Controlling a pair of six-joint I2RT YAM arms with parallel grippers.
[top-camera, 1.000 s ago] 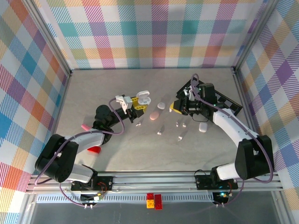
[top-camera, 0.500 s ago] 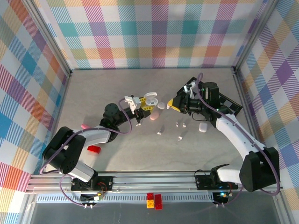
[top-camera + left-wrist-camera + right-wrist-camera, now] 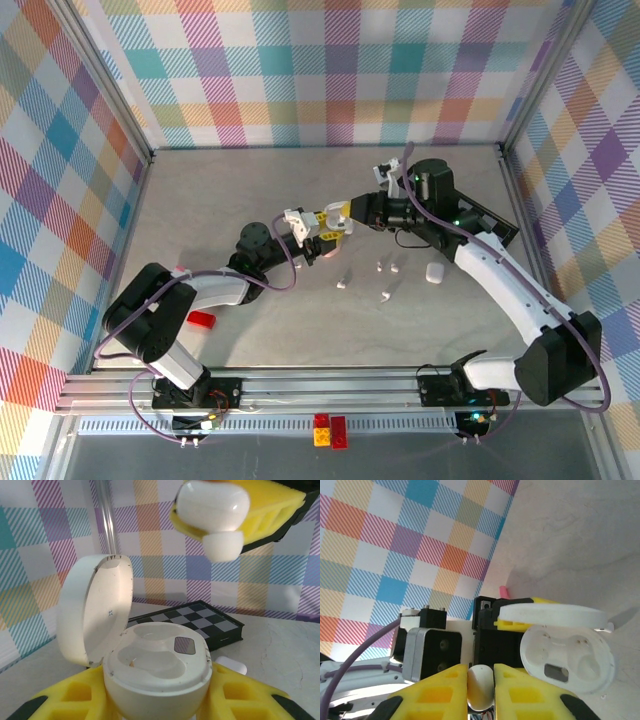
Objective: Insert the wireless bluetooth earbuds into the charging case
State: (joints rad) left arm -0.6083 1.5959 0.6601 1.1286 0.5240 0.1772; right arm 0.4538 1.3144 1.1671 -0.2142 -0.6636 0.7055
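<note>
Earbud (image 3: 212,507), white and glossy, is pinched between the right gripper's (image 3: 345,212) narrow yellow fingers, just above the open charging case (image 3: 157,672), which the left gripper (image 3: 322,225) clamps by its base. Loose earbuds (image 3: 383,296) and a closed white case (image 3: 434,270) lie nearby on the grey table (image 3: 250,180). A checkerboard (image 3: 200,620) and plaid walls (image 3: 330,70) stand beyond.

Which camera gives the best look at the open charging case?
Left wrist: the charging case sits close and large, lid open, both wells visible. Right wrist shows it smaller, lid edge-on. Top external shows it tiny.
</note>
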